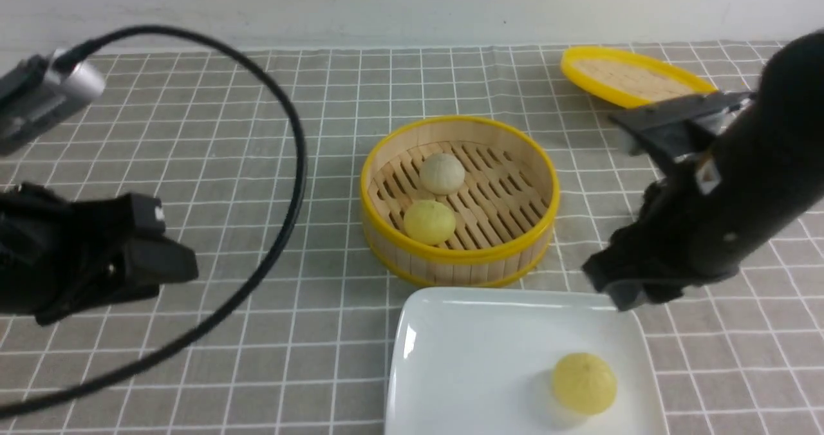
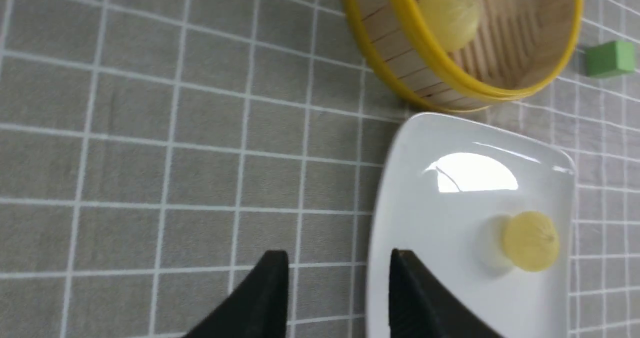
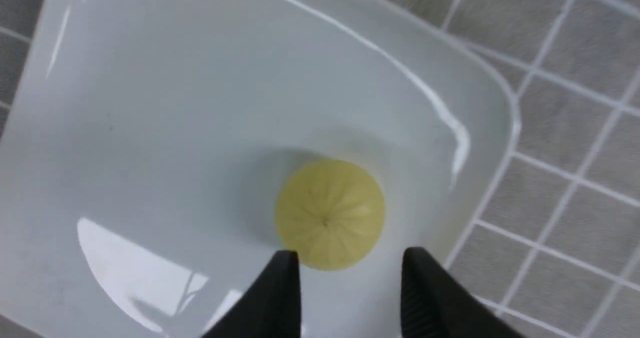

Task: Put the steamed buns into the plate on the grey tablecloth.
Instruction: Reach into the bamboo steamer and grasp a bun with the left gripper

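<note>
Currently, one yellow bun [image 1: 584,383] is held by the white plate [image 1: 473,358], toward its right side on the grey tablecloth [image 1: 257,332], while a second yellow bun [image 1: 429,222] and a beige bun [image 1: 441,174] are seated close together in the round yellow-rimmed steamer [image 1: 460,253], just beyond the plate. Above the plate's right part, the right gripper [image 3: 351,255] is seen with its fingers spread and nothing grasped. Over the cloth to the plate's left, the left gripper [image 2: 340,255] is likewise parted and unloaded, with no bun touched by it.
</note>
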Robot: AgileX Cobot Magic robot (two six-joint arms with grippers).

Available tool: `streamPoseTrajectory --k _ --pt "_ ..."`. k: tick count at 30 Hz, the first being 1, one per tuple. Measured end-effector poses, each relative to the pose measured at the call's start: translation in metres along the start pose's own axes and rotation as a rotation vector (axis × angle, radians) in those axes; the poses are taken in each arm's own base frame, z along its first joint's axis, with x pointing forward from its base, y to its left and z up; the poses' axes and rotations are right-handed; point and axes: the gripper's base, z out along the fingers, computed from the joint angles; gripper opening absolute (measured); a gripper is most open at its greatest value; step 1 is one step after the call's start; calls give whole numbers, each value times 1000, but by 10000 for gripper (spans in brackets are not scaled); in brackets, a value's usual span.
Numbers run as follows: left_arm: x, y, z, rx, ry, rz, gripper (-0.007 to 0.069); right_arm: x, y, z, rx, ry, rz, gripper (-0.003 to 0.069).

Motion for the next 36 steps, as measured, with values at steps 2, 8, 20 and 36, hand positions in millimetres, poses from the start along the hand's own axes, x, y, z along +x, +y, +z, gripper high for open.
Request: streamPoseTrajectory --k 2,8,20,36 --pt "-14 -6 4 33 42 32 349 11 -4 -25 42 -21 -20 122" --pt "-42 -44 48 145 182 182 366 60 -14 -78 105 -95 39 -16" --pt "-85 -122 181 76 231 388 367 145 -25 -73 93 -137 178 -15" --pt "-82 -97 288 -23 365 403 351 151 -25 -71 79 -158 258 -9"
